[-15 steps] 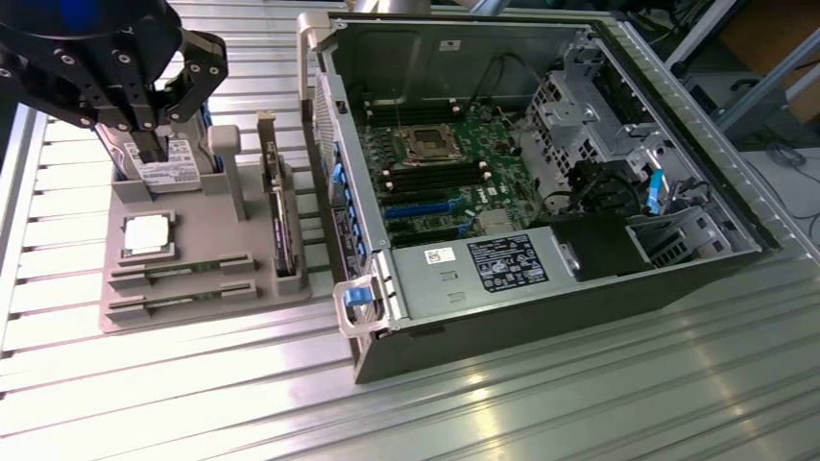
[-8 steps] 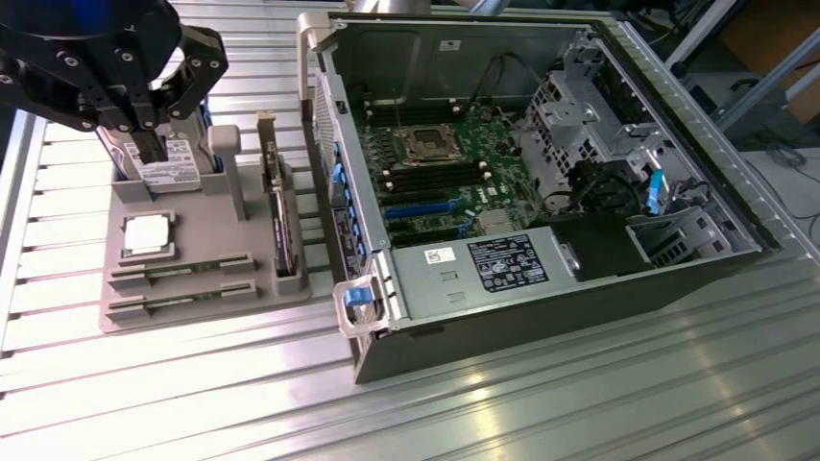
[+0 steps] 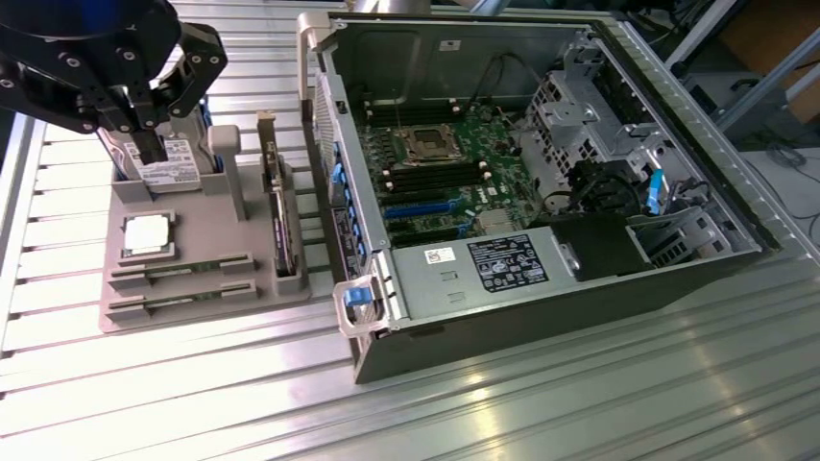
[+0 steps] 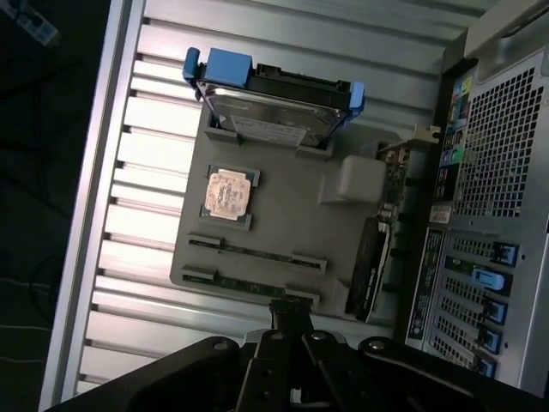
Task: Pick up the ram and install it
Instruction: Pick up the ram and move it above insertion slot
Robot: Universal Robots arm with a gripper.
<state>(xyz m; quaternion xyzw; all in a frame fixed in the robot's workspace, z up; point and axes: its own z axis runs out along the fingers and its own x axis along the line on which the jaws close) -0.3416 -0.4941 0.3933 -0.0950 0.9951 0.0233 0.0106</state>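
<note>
The fingers (image 3: 152, 144) (image 4: 292, 311) are closed together and grip nothing. They hang above the grey holder (image 3: 205, 312) (image 4: 283, 215), clear of all parts; in the exterior view they appear in front of the hard drive (image 3: 177, 171) (image 4: 274, 112), which stands upright in its slot. The ram (image 3: 180, 272) (image 4: 257, 251) lies seated on edge in the holder, with a second ram stick (image 3: 180, 300) (image 4: 244, 281) parallel and just beside it. The processor (image 3: 150, 235) (image 4: 228, 191) lies flat between the ram and the hard drive. The expansion card (image 3: 279, 221) (image 4: 371, 266) stands at the holder's edge nearest the open computer case (image 3: 513, 336) (image 4: 506, 129). Holder and case rest on the ribbed metal desk (image 3: 577, 413) (image 4: 154, 129).
</note>
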